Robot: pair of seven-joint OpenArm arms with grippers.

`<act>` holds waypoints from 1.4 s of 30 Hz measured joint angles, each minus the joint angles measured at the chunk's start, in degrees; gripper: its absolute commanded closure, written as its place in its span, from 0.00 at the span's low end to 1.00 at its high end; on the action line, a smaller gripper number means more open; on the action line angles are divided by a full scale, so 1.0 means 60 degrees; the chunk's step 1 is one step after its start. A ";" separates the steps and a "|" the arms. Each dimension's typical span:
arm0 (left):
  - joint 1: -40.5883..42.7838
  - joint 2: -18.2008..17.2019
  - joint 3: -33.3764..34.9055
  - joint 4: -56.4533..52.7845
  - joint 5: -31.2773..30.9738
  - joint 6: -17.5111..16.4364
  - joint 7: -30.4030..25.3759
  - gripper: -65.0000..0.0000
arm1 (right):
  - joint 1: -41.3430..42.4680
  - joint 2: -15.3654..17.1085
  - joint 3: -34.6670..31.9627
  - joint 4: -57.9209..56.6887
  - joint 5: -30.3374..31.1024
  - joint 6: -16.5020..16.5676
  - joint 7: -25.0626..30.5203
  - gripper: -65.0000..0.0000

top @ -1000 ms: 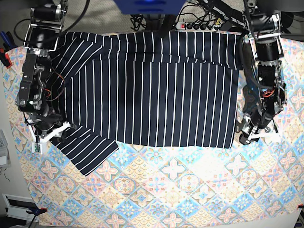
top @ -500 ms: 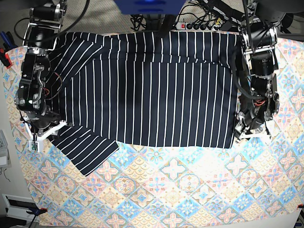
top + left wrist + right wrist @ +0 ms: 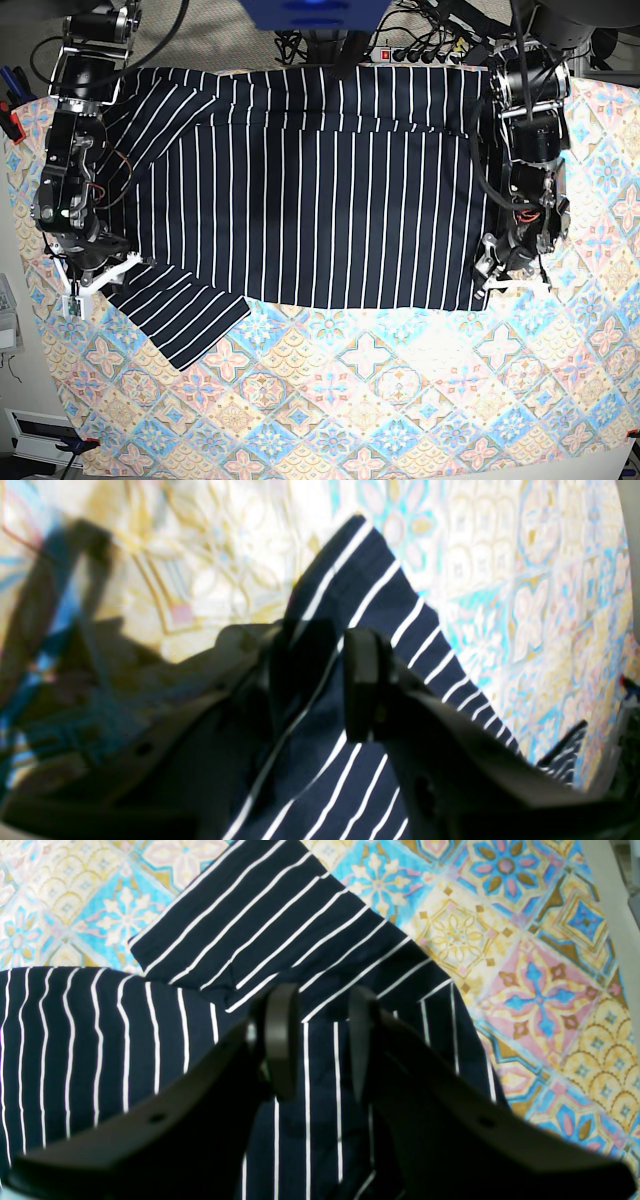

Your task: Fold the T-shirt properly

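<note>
The T-shirt (image 3: pixel 320 200) lies flat across the far half of the table, dark navy with thin white stripes. One sleeve (image 3: pixel 180 315) sticks out at the near left. My left gripper (image 3: pixel 500 272) is at the shirt's near right corner. In the left wrist view my left gripper (image 3: pixel 322 680) is part open, and the corner of the T-shirt (image 3: pixel 380 600) runs through the gap between its fingers. My right gripper (image 3: pixel 95 268) is above the shirt's left edge by the sleeve. In the right wrist view my right gripper (image 3: pixel 322 1050) is part open well above the T-shirt (image 3: pixel 100 1040), near the sleeve (image 3: pixel 240 925).
A pastel tile-patterned tablecloth (image 3: pixel 380 400) covers the table and is bare along the near half. A power strip (image 3: pixel 420 52) and cables lie behind the far edge. A red clamp (image 3: pixel 10 125) sits at the left edge.
My left arm has moved leftward onto the shirt's near right corner, and that edge of the shirt has shifted slightly inward. My right arm has barely moved.
</note>
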State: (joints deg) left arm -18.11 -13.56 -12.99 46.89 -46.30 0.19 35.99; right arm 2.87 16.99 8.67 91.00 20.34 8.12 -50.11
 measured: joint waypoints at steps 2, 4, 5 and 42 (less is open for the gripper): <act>0.0102 -0.0022 -0.0062 0.0007 -0.0033 -0.0004 0.0007 0.70 | -0.0011 0.0000 0.0000 0.0117 -0.0004 0.0000 -0.0011 0.74; 0.0106 -0.0040 -0.0062 0.0007 -0.0029 -0.0025 0.0036 0.70 | -0.0015 0.0004 0.0000 0.0302 -0.0004 0.0000 -0.0007 0.74; 0.0106 -0.0040 -0.0062 0.0007 -0.0029 -0.0025 0.0036 0.70 | -0.0004 0.0004 0.0000 0.0357 0.0004 0.0000 0.0015 0.74; 0.1880 0.0219 -0.0051 0.3115 -0.0033 0.0004 0.0831 1.00 | 0.1217 0.0372 -0.0055 -0.1679 -0.0324 0.0036 0.0073 0.52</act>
State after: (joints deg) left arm -6.83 -12.25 -13.30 65.58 -46.50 0.21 40.97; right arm 10.17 19.22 8.34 80.93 18.39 8.34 -49.67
